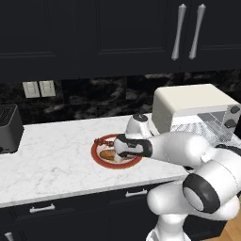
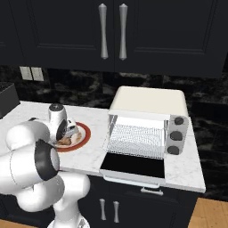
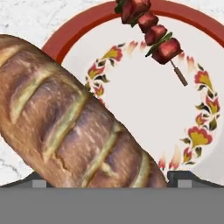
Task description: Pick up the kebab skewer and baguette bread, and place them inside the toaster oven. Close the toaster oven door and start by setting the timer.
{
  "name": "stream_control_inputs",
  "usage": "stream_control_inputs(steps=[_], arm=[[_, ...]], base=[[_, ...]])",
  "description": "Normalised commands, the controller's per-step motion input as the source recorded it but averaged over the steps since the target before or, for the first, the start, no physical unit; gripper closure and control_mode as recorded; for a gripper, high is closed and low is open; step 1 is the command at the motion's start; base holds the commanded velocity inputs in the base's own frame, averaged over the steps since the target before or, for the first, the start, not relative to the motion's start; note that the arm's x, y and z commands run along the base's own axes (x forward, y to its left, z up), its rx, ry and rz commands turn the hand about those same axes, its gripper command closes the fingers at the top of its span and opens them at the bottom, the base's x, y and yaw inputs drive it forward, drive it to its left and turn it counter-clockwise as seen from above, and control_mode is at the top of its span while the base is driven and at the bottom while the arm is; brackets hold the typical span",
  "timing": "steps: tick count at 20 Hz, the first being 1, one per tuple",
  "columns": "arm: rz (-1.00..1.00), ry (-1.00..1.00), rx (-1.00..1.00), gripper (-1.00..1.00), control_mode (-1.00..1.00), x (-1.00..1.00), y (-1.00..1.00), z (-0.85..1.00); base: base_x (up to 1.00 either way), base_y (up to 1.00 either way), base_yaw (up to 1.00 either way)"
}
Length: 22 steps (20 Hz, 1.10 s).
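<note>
The baguette bread [image 3: 74, 131] lies slanted on a red-rimmed flowered plate [image 3: 192, 26], with its lower end between my two dark fingertips [image 3: 187, 177]. My gripper [image 3: 111, 180] is open, low over the loaf, with its jaws wide on either side and not pressing it. The kebab skewer [image 3: 151, 28], with dark red chunks, lies at the plate's far rim. In the left base view my hand [image 1: 129, 146] hangs over the plate [image 1: 99, 159] and the skewer [image 1: 100, 141] shows beside it. The cream toaster oven [image 2: 149, 104] stands to the right, and the toaster oven door [image 2: 133, 167] is folded down flat.
A small dark slot toaster [image 1: 9, 127] stands at the counter's far left. The oven's wire rack [image 2: 136, 140] is exposed and its knobs [image 2: 176, 136] sit on its right side. The open door overhangs the counter's front edge. Dark cabinets hang above.
</note>
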Motion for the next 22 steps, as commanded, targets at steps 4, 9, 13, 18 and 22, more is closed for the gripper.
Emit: stream_control_inputs(steps=[4,9,13,18,22], arm=[[0.02,-0.05,0.01,1.00,-1.00,-0.88,-0.43,0.91],[0.00,0.00,0.00,1.00,-1.00,-0.60,-0.56,0.99],[0.00,0.00,0.00,1.00,-1.00,-0.77,-0.83,0.62],[-0.06,0.00,0.00,1.00,-1.00,-0.43,-0.86,0.66],[-0.19,0.00,0.00,1.00,-1.00,-0.17,-0.93,0.69]], base=[[0.00,0.00,0.00],[0.00,0.00,0.00],[0.00,0.00,0.00],[0.00,0.00,0.00],[0.00,0.00,0.00]])
